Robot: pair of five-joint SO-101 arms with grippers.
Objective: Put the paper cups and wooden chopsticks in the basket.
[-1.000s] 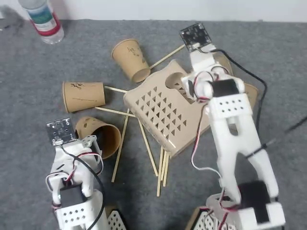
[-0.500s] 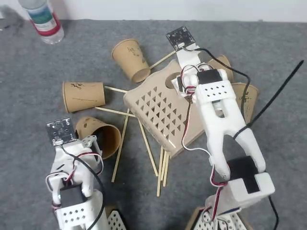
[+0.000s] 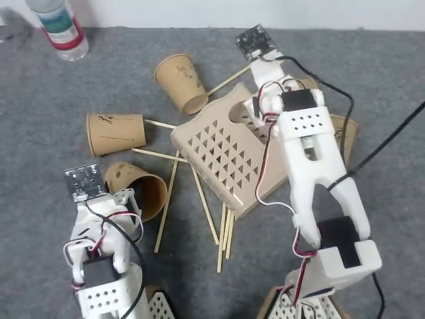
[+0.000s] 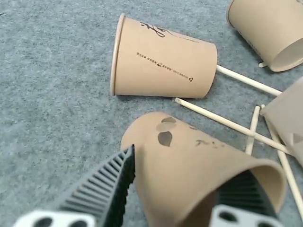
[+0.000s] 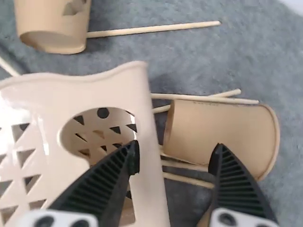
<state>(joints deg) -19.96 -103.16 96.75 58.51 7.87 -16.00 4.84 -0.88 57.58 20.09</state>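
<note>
A beige basket (image 3: 226, 149) lies tipped on its side mid-table. Paper cups lie on their sides around it: one (image 3: 180, 81) behind, one (image 3: 116, 133) to the left, one (image 3: 136, 186) in front-left, two (image 3: 345, 133) on the right, partly under the right arm (image 3: 302, 133). Several wooden chopsticks (image 3: 206, 196) are scattered under and around the basket. My left gripper (image 4: 187, 165) is open with the front-left cup (image 4: 189, 156) between its jaws. My right gripper (image 5: 173, 182) is open above the basket's handle end (image 5: 94, 99), beside a cup (image 5: 218, 127).
A plastic bottle (image 3: 60, 20) with a red label stands at the far left corner. Grey cloth covers the table. Both arm bases sit at the near edge. Loose chopsticks (image 5: 151, 29) lie beyond the basket.
The right arm swung left over the basket's handle end, then shifted slightly back right and farther. The left arm, basket and cups kept still.
</note>
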